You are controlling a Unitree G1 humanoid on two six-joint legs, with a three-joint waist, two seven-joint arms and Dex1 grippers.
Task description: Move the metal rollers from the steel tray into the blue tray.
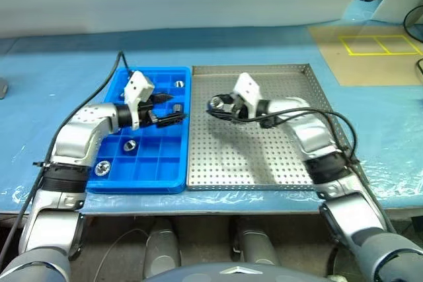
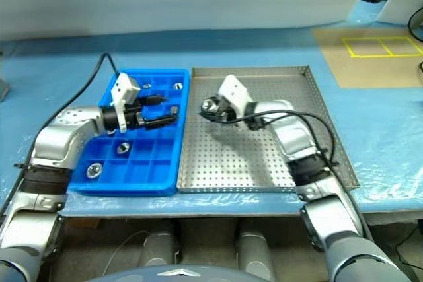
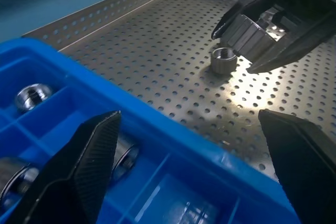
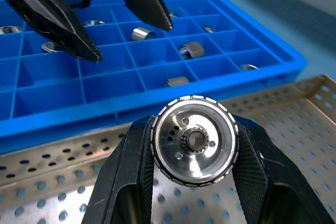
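The steel tray (image 1: 264, 156) sits right of the blue tray (image 1: 149, 176) on the table. My right gripper (image 1: 214, 105) hovers over the steel tray's left part, shut on one of the metal rollers (image 4: 194, 140), a shiny disc with a centre hole. Another roller (image 3: 223, 59) lies on the perforated floor just beneath it. My left gripper (image 1: 177, 107) hangs open and empty over the blue tray's right side, pointing toward the right gripper. Several rollers rest in the blue compartments, such as one (image 1: 102, 168) at the near left and one (image 1: 179, 84) at the far right.
A brown board (image 1: 370, 57) with yellow taped rectangles lies at the back right on the blue table cover. A black cable (image 1: 106, 87) runs along my left arm over the blue tray's far corner. The rest of the steel tray's floor is bare.
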